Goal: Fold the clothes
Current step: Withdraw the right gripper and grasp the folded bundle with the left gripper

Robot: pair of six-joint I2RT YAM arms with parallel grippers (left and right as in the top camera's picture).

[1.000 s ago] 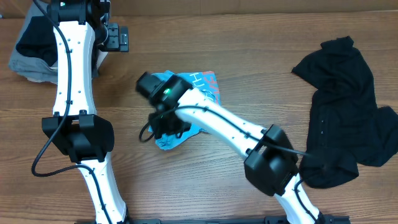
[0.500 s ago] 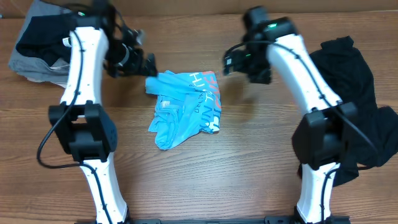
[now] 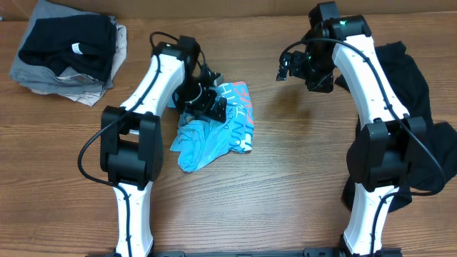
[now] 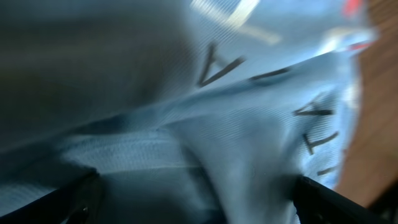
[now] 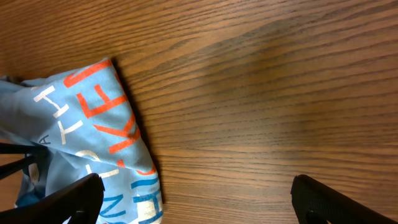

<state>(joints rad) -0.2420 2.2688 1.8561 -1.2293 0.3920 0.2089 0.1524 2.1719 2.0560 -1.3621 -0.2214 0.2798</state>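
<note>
The light blue T-shirt [image 3: 223,134] with red and white lettering lies crumpled at the table's centre. My left gripper [image 3: 210,106] is down on its upper left part. In the left wrist view the blue fabric [image 4: 249,124] fills the frame, and the left gripper [image 4: 199,208] stands open with cloth lying between its wide-set fingertips [image 4: 78,202]. My right gripper [image 3: 285,69] hovers open over bare wood to the right of the shirt. In its own view the right gripper [image 5: 196,202] holds nothing, and the shirt's edge [image 5: 93,137] lies at the left. A plain black garment [image 3: 400,100] sprawls at the far right.
A pile of black and grey clothes [image 3: 68,53] sits at the back left corner. The right arm's base stands over the black garment's lower part. Bare wooden table [image 3: 300,157] stretches between the shirt and the black garment.
The left arm swung from the back left down onto the T-shirt. The right arm let go of the shirt, opened, and moved away to the back right.
</note>
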